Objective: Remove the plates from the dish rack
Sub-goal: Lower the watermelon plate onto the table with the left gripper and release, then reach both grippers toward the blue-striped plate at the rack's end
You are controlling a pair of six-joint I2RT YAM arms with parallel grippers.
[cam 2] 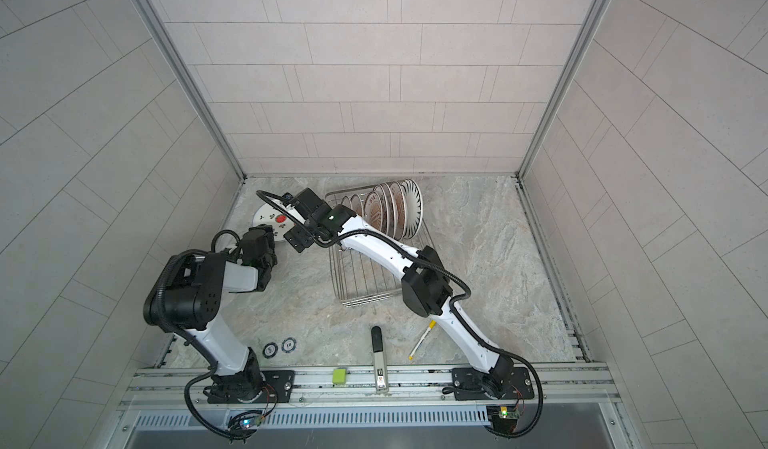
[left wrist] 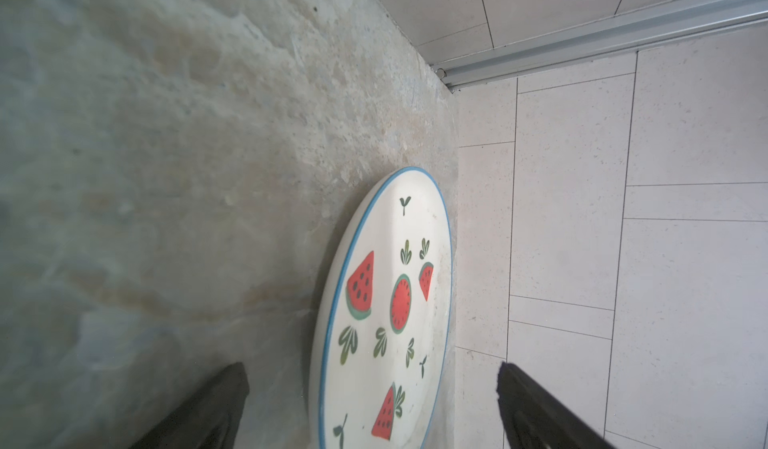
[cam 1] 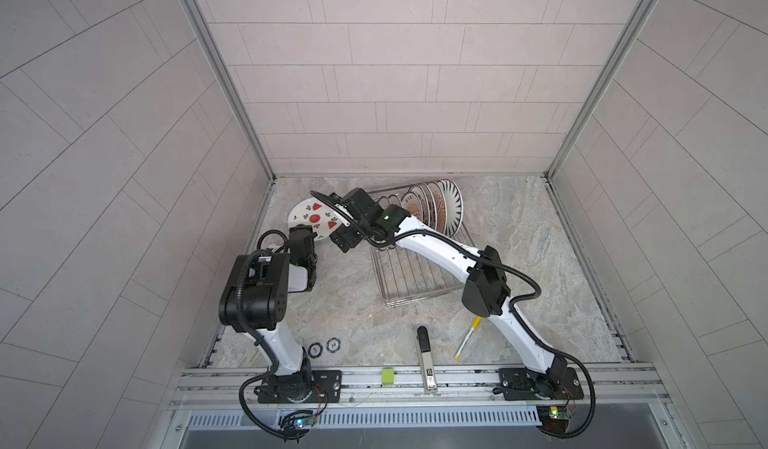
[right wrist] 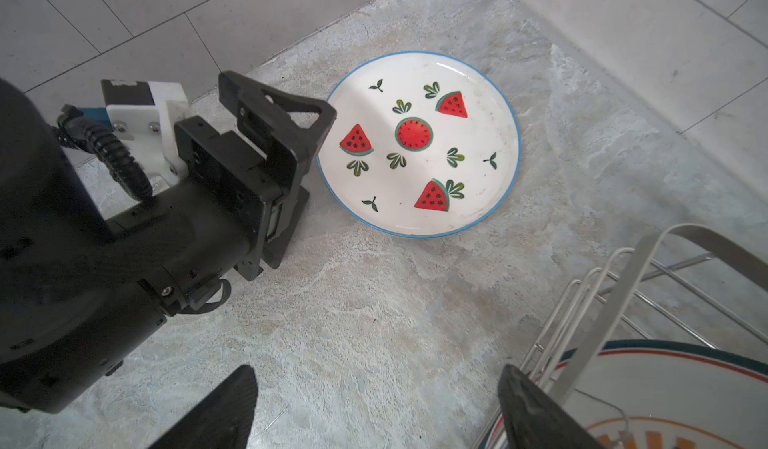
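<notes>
A white plate (cam 1: 313, 218) with red watermelon slices and a blue rim lies flat on the stone table in the back left corner, close to the wall. My left gripper (left wrist: 374, 374) is open, with its fingers on either side of the plate's near rim (right wrist: 419, 143) and not touching it. Several plates (cam 1: 440, 208) stand upright in a row at the far end of the silver wire dish rack (cam 1: 415, 276). My right gripper (right wrist: 376, 378) is open and empty. It hangs over bare table between the lying plate and the rack's corner (right wrist: 623, 293), next to a racked plate (right wrist: 665, 393).
Two poker chips (cam 1: 324, 347), a black-and-silver bar (cam 1: 426, 359) and a white-and-yellow pen (cam 1: 467, 339) lie near the front. A green block (cam 1: 387, 375) sits on the front rail. Tiled walls enclose the table on three sides. My right arm crosses over the rack.
</notes>
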